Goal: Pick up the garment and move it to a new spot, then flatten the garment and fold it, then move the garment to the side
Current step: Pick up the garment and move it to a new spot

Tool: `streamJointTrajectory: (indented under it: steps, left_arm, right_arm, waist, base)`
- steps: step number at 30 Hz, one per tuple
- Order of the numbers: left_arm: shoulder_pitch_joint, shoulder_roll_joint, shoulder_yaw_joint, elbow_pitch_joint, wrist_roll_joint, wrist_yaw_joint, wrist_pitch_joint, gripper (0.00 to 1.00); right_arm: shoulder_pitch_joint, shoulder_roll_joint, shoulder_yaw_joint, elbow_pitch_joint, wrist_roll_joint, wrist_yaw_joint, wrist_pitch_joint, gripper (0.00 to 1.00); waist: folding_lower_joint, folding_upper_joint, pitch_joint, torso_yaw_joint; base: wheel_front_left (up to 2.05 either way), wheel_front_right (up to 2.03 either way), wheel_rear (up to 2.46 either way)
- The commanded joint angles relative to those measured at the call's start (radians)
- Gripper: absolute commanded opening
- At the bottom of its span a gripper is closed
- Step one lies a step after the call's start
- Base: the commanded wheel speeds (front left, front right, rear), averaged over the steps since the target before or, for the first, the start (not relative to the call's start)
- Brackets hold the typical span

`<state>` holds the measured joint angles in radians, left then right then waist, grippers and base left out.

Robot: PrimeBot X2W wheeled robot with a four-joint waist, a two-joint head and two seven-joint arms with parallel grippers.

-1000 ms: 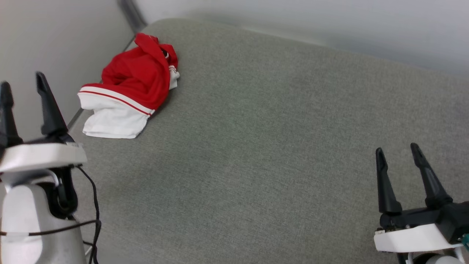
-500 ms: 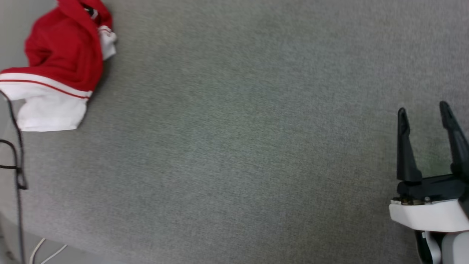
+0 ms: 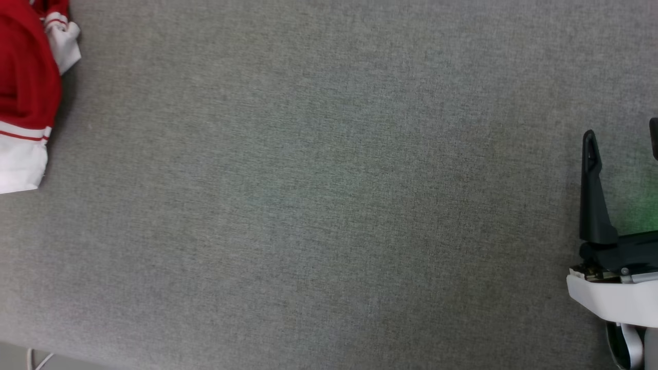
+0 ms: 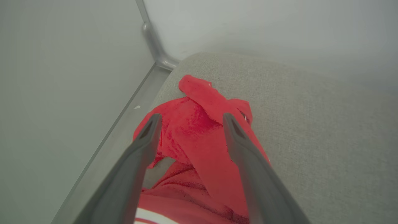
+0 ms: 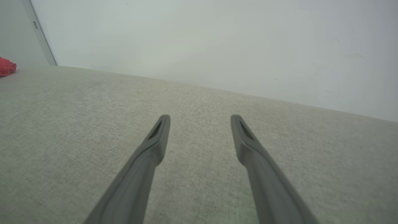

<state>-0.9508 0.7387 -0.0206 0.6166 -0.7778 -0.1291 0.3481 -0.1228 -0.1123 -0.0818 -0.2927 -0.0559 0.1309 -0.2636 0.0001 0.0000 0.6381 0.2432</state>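
The garment (image 4: pixel 192 140) lies crumpled at the far left corner of the grey surface (image 3: pixel 329 205). The left gripper (image 4: pixel 191 116) points down at it from close by, fingers spread. The right gripper (image 5: pixel 200 117) hovers low, well apart on the right, fingers spread and empty.

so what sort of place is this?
Probably a bare test cell or lab, not a home: a wide grey fabric-covered surface, plain white walls meeting in a corner, and one crumpled red garment.
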Motion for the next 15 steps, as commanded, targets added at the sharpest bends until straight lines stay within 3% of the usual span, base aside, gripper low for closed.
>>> streamJointTrajectory:
  steps: [1, 5, 15]
  left_arm:
    - [-0.009, 0.007, -0.022, 0.003, -0.03, 0.0, 0.049, 1.0]
    - [0.009, 0.051, -0.073, 0.001, -0.143, 0.0, 0.213, 1.0]
    - [0.017, 0.026, -0.162, 0.103, -0.244, 0.0, 0.415, 1.0]
  right_arm:
    - [-0.016, -0.009, -0.002, -0.009, -0.009, 0.0, -0.002, 1.0]
    - [-0.021, -0.014, -0.002, -0.021, -0.011, 0.0, -0.002, 1.0]
    - [-0.025, -0.03, -0.014, -0.022, -0.015, 0.0, -0.001, 1.0]
  waist:
    - [-0.0001, 0.0, 0.02, -0.008]
    - [-0.0001, 0.0, 0.052, -0.018]
    - [-0.0001, 0.0, 0.111, -0.034]
  base:
    - [0.0, 0.0, 0.0]
    - [0.0, 0.0, 0.0]
    - [0.0, 0.0, 0.0]
